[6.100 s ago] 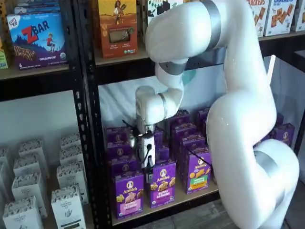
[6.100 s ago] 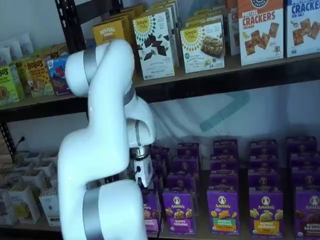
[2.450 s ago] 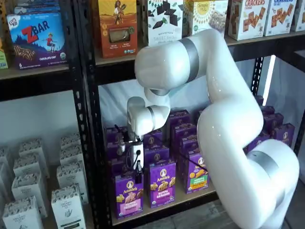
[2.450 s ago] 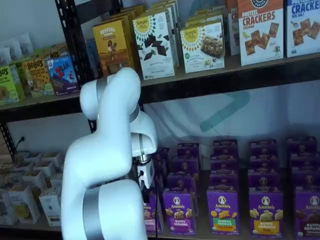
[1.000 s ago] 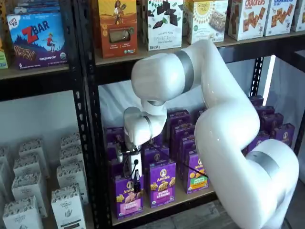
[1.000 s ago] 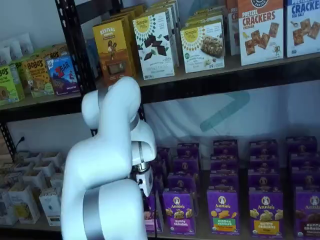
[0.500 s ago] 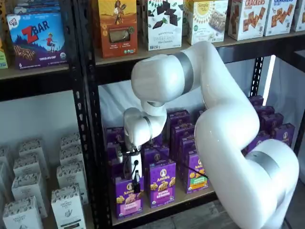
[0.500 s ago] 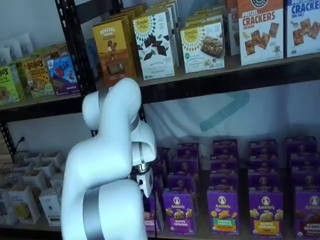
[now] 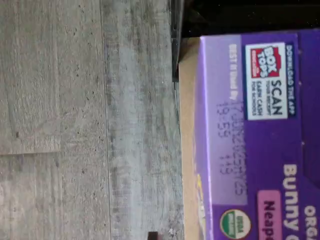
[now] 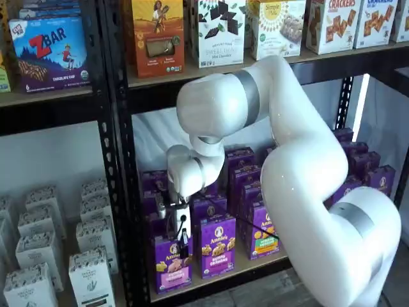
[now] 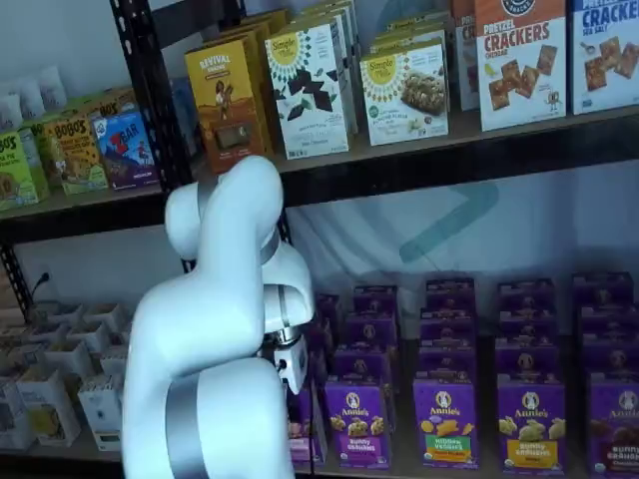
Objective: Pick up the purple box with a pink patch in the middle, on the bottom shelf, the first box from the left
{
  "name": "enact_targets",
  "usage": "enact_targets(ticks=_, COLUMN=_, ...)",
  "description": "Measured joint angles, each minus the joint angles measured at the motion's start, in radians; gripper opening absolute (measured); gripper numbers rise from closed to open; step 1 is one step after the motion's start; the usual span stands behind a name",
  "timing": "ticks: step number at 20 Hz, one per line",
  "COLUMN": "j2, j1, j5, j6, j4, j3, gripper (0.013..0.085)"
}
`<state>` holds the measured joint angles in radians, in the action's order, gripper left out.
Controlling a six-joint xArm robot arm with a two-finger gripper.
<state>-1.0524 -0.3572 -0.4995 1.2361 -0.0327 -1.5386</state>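
The purple box is standing at the front edge of the bottom shelf, leftmost of its row. The gripper is hanging right at its top, likely lining up a grasp; whether the jaws are apart, I cannot tell.

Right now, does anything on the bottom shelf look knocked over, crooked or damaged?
Nothing stands out. The purple box stands upright at the front of the bottom shelf, in line with its neighbours. The rows behind also look straight. The gripper hangs at the box's top; its fingers show no clear gap.
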Motion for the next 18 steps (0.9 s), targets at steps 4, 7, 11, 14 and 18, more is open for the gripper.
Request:
enact_targets(ticks=4, j2=-0.001, j1=0.001, j5=-0.006, j6=0.005, j4=-0.005, j3=-0.004, gripper=0.065)
enact_targets(ticks=7, j2=-0.001, j1=0.001, j5=-0.003, j6=0.004, j4=-0.003, j3=-0.002, gripper=0.061)
enact_targets(ticks=11, j2=0.0, j1=0.0, j5=0.0, j6=0.004, j4=-0.005, j3=0.0, gripper=0.049)
enact_targets(ticks=14, j2=0.001, j1=0.0, j5=0.004, j6=0.0, j4=0.0, j3=0.004, gripper=0.049)
enact_targets(ticks=18, j2=0.001, j1=0.0, j5=0.01, j6=-0.001, j4=0.001, j3=0.007, gripper=0.049)
